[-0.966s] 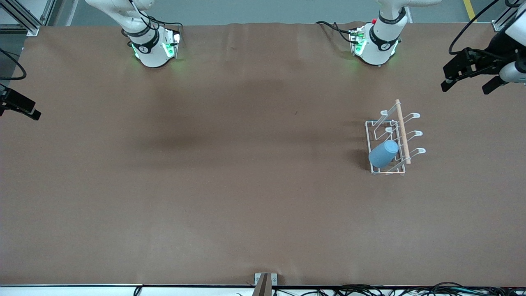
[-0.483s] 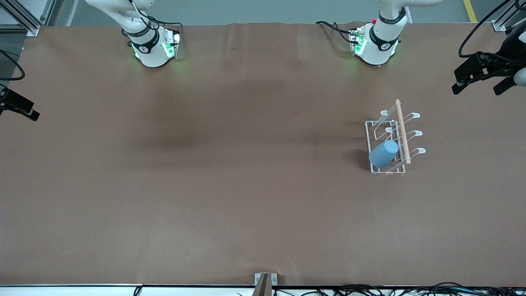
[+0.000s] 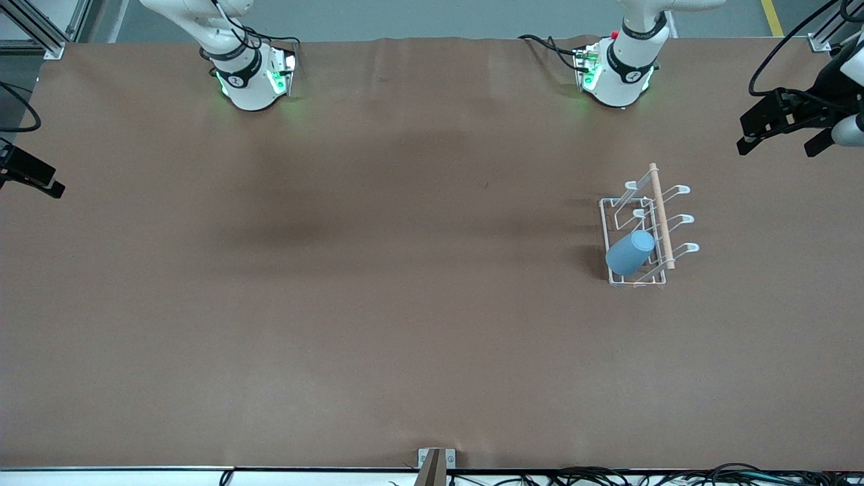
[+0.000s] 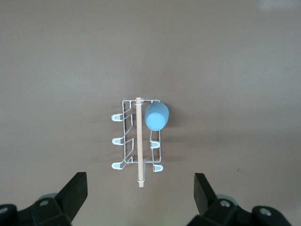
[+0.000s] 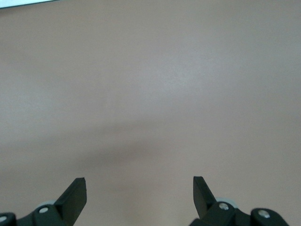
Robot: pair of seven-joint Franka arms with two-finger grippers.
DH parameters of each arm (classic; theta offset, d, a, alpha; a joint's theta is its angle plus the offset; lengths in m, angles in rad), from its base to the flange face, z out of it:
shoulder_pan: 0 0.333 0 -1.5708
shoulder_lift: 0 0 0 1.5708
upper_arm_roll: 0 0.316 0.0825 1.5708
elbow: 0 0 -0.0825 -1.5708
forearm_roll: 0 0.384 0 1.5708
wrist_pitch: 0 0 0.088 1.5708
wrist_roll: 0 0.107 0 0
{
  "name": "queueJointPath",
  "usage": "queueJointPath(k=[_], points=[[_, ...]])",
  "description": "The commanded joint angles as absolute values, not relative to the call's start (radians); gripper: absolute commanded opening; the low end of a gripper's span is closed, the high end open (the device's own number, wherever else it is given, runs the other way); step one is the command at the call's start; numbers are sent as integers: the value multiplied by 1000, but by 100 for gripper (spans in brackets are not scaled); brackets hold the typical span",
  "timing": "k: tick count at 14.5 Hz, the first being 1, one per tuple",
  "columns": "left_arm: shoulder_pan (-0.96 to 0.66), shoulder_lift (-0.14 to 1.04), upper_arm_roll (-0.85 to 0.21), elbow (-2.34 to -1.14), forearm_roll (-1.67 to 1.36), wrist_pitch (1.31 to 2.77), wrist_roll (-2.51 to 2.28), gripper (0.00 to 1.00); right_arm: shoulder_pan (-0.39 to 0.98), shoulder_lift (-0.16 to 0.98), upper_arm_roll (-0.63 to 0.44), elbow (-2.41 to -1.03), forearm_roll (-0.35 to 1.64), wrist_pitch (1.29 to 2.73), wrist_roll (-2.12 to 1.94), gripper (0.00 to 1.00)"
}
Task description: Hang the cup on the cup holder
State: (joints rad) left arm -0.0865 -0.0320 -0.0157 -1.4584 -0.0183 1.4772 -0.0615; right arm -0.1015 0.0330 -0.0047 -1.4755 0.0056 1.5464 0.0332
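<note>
Small light-blue plastic cup (image 3: 630, 252) hangs tilted on the white wire cup holder (image 3: 646, 229). My left gripper (image 3: 783, 135) hovers high above the brown tabletop (image 3: 378, 270), wide and empty; my right gripper (image 5: 139, 193) waits, wide too.

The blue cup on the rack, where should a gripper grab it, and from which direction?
Probably across the cup's round side wall near its closed end, coming from above. It hangs tilted on a prong of the cup holder, closed end up, clear of the wooden rod.
</note>
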Motion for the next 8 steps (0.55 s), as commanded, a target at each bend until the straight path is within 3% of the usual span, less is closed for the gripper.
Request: queueJointPath(k=[1,8], points=[[-95,-31,-17,-1486,0,1485,-51,100,-127,15,9,-1489,3,1542,43,100],[-97,-28,-18,-1505,0,1526,-51,100,-129,15,9,-1489,5,1545,35,100]])
